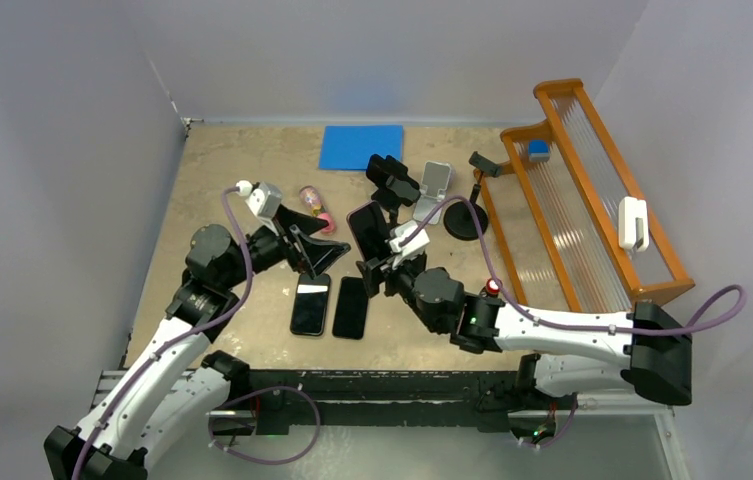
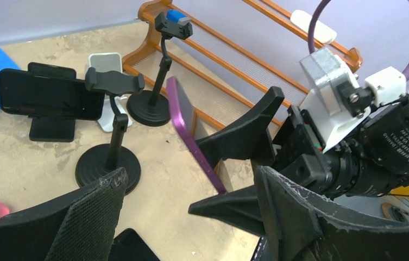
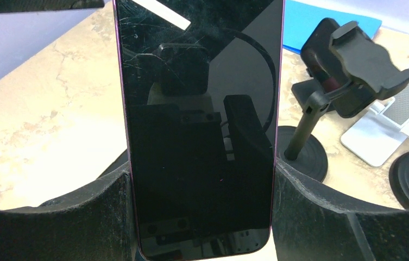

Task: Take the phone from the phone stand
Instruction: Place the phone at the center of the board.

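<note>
Phone [image 3: 199, 109] in right end effector [image 3: 202, 209]

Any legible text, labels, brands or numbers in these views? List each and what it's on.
Nothing can be quoted with confidence.
White print on the right arm's black motor housing: upside down, too small and blurred to read.
Purple phone: screen dark, only reflections, no text.
Two phones lying flat: screens dark, no text.
No other labels or numbers show in any view.
</note>
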You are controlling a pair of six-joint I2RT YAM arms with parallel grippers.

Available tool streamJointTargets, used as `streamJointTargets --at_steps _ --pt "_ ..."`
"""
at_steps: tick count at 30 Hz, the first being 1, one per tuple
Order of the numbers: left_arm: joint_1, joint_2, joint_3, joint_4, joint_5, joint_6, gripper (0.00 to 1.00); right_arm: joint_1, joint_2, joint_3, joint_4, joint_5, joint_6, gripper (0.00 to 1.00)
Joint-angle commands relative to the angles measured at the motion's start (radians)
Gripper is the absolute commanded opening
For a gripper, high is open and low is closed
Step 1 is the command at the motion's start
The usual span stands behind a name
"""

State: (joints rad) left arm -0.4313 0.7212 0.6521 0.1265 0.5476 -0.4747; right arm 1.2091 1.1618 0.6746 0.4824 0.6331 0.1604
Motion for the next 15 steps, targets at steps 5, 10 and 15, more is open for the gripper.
streamJointTargets --at_steps 5,10,15 --pt "-0.013 0.024 0.023 0.061 0.009 -0.021 0.82 0.077 0.073 0.073 0.155 0.129 -0.011 0.0" --pt "-0.014 0.042 0.03 0.037 -0.046 -0.057 0.81 0.104 0.115 0.104 0.152 0.187 -0.009 0.0" --pt "-0.014 0.08 0.047 0.014 -0.033 -0.081 0.78 0.117 0.139 0.127 0.152 0.229 -0.007 0.0"
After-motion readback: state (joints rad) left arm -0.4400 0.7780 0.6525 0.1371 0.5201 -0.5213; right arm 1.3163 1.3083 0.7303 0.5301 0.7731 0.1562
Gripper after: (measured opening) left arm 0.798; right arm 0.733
